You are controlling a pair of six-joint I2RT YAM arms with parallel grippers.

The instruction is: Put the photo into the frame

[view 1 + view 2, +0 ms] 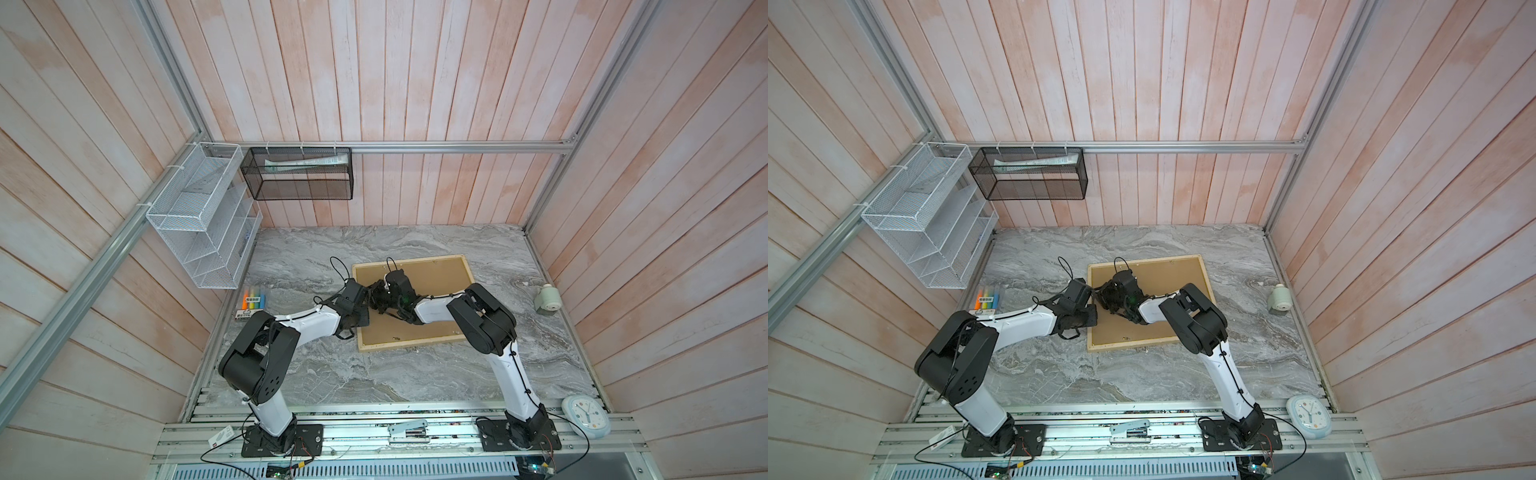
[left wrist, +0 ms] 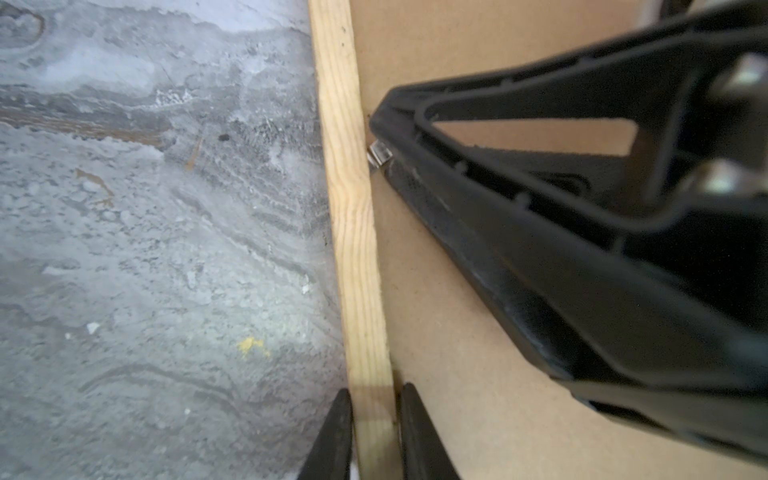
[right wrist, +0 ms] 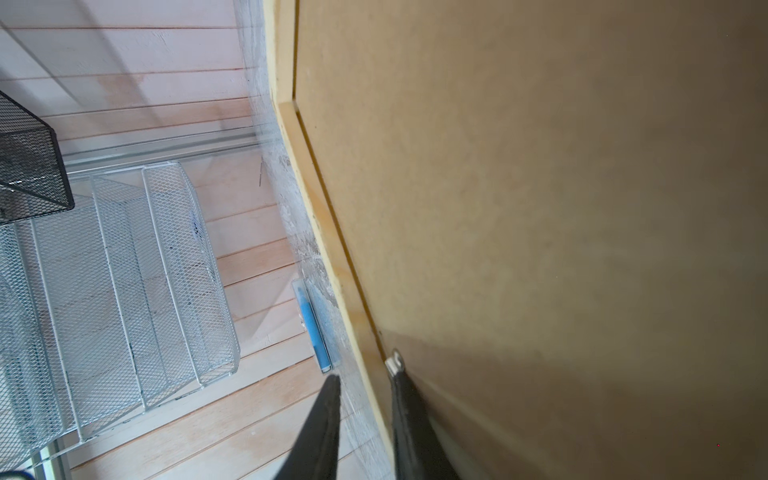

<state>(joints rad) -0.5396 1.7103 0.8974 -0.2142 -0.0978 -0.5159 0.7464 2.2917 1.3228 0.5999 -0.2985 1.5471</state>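
Pale-wood rectangular frame (image 2: 357,249) was clamped by L gripper (image 2: 376,390); R gripper (image 3: 365,376), jaws apart, barely on small metal tab (image 3: 394,360): slip was feared.

- Walls (image 1: 415,75): pale pink-white wooden planks on three sides, with orange blotches in the grain.
- Aluminium rail (image 1: 457,146) crosses the back wall. Matching rails run along the side walls and down both back corners.
- White mesh rack (image 1: 199,216): tiered, tied to the left-hand rail. The same rack (image 3: 124,270) shows in the right wrist view.
- Black mesh basket (image 1: 299,174): hangs from the back rail just beside the white rack, with a pale tube lying inside.
- Counter (image 1: 374,374): grey veined marble pattern, matte.
- Slotted aluminium base (image 1: 357,434) runs along the counter's near edge.
- Light: soft and even, shadows faint.
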